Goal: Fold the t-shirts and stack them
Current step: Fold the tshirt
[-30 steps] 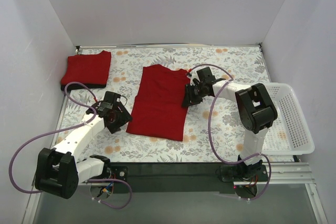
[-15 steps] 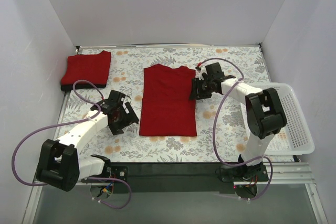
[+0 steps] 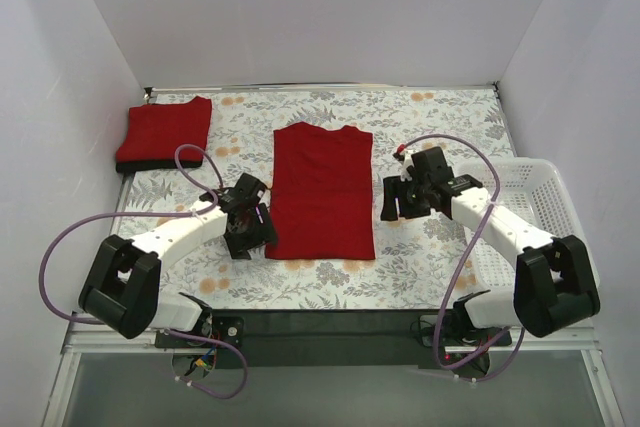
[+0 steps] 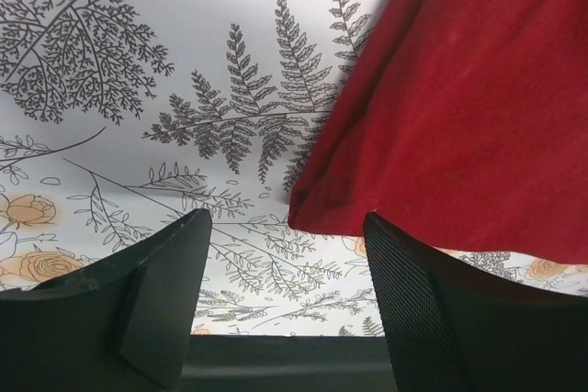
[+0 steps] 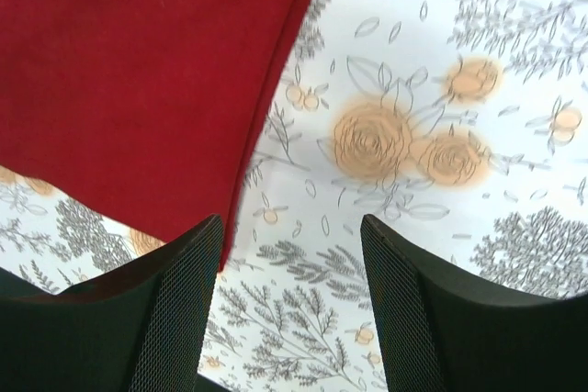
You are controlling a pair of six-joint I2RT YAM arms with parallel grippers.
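Note:
A red t-shirt lies flat mid-table, folded into a long rectangle. My left gripper hovers open just off its near left corner. In the left wrist view that corner of the red t-shirt sits just ahead of the gripper, with only tablecloth between the jaws. My right gripper stands open beside the shirt's right edge. The right wrist view has the red t-shirt at the left of the gripper, nothing held. A folded red t-shirt rests on a black one at the back left.
A white lattice basket hangs off the table's right side, close to the right arm's elbow. The floral tablecloth is bounded by white walls at the back and both sides. Purple cables loop off both arms.
The skewed shirt has been squared into a straight rectangle. My right gripper opened and pulled back right and nearer. My left gripper slid right toward the shirt's near left corner.

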